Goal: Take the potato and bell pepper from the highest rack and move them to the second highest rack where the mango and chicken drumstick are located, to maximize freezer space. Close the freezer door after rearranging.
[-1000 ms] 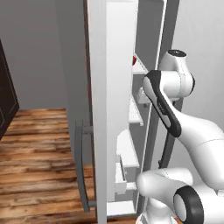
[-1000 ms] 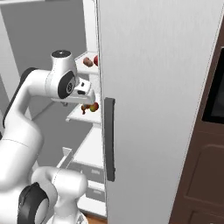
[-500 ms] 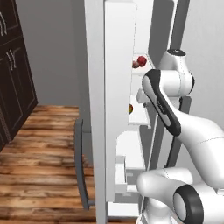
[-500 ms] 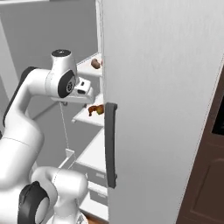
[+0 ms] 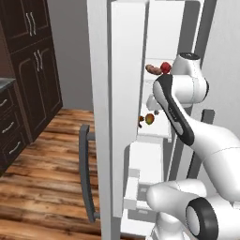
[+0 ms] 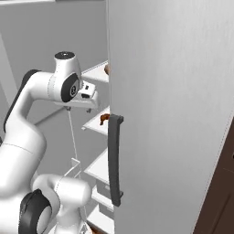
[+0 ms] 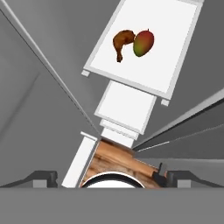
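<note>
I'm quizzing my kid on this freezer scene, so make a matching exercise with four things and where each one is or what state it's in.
Things:
1. bell pepper
2. mango
3. chicken drumstick
4. gripper

Places or states:
A. brown piece lying right beside the mango
B. open, holding nothing
C. on the highest rack
D. on the second highest rack, red, yellow and green

Pairs: 1-C, 2-D, 3-A, 4-B

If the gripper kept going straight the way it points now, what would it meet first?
Probably the white shelf holding the mango and chicken drumstick. In the hand view the open gripper looks down on that shelf with nothing nearer in between, though depth is hard to judge.
</note>
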### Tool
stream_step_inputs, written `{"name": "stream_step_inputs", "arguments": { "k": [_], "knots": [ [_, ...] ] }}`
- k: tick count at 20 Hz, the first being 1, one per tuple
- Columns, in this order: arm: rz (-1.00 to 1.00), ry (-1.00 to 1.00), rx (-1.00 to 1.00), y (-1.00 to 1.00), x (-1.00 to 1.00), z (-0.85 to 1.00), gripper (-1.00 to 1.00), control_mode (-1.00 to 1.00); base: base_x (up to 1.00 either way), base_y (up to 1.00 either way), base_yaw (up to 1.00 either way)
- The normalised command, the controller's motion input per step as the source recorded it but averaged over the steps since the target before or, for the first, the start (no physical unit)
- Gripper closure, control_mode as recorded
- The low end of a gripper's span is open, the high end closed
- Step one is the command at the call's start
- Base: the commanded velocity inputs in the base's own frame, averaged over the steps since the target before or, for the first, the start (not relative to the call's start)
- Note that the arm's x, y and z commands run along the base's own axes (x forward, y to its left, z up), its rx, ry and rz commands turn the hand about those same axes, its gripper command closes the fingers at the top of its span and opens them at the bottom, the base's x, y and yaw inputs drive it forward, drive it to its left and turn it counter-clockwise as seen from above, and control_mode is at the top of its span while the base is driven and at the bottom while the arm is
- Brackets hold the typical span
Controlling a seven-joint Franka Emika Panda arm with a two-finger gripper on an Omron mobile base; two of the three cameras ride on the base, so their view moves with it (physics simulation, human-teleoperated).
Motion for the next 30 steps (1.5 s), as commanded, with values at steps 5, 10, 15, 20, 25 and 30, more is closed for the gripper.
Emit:
{"name": "stream_step_inputs", "arguments": {
  "k": [5, 10, 15, 20, 25, 30],
  "knots": [
    [0.00, 0.00, 0.00, 0.00, 0.00, 0.00, -1.00, 1.00, 0.89, 0.02, 0.06],
    [0.00, 0.00, 0.00, 0.00, 0.00, 0.00, -1.00, 1.00, 0.77, -0.15, 0.00],
    [0.00, 0.00, 0.00, 0.00, 0.00, 0.00, -1.00, 1.00, 0.07, -0.52, 0.00],
    [0.00, 0.00, 0.00, 0.00, 0.00, 0.00, -1.00, 1.00, 0.62, -0.05, -0.03],
    [0.00, 0.00, 0.00, 0.00, 0.00, 0.00, -1.00, 1.00, 0.80, 0.21, -0.02],
    [0.00, 0.00, 0.00, 0.00, 0.00, 0.00, -1.00, 1.00, 0.49, 0.36, -0.12]
  ]
}}
